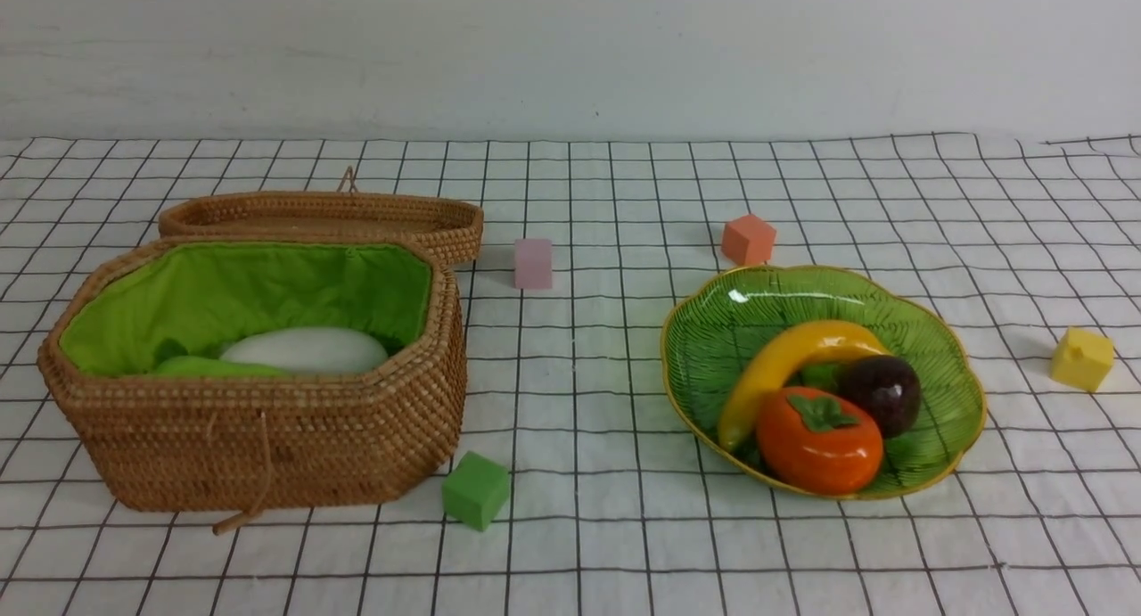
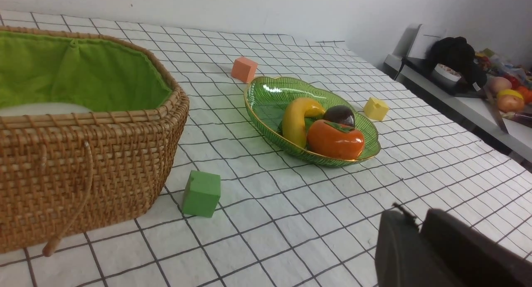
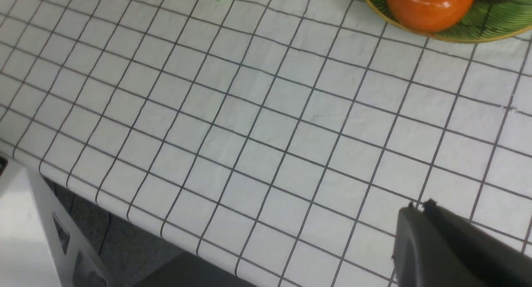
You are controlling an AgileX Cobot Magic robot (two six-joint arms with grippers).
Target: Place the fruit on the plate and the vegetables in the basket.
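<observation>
Three views, front first: all three fruit lie on the plate (image 1: 936, 349); no arm is in sight.
Fruit: banana (image 1: 784, 362) arches over the persimmon (image 1: 820, 442); mangosteen (image 1: 880, 393) sits just beside both, toward the plate's right half.
Basket (image 1: 258, 438): stands open on the counter (image 1: 588, 393) at the robot's left, lid (image 1: 321, 217) laid behind it so the opening is free for loading.
Vegetables: white radish (image 1: 303, 349) and a light-green gourd (image 1: 209, 366) show above the basket's front wall; the carrot is not visible, possibly hidden lower inside.
Cubes: pink (image 1: 533, 264), orange (image 1: 748, 240), yellow (image 1: 1081, 358) and green (image 1: 476, 489), all loose on the cloth, apart from plate and basket.
Left wrist view: left pincer (image 2: 419, 229) is seen only as dark housing at the frame's corner, above bare cloth; whether it is parted or closed cannot be told, and nothing is seen in it.
Right wrist view: right pincer (image 3: 419, 208) is closed and empty, near the counter's front edge, clear of the plate.
Progress judgement: sorting appears finished, carrot unconfirmed.
</observation>
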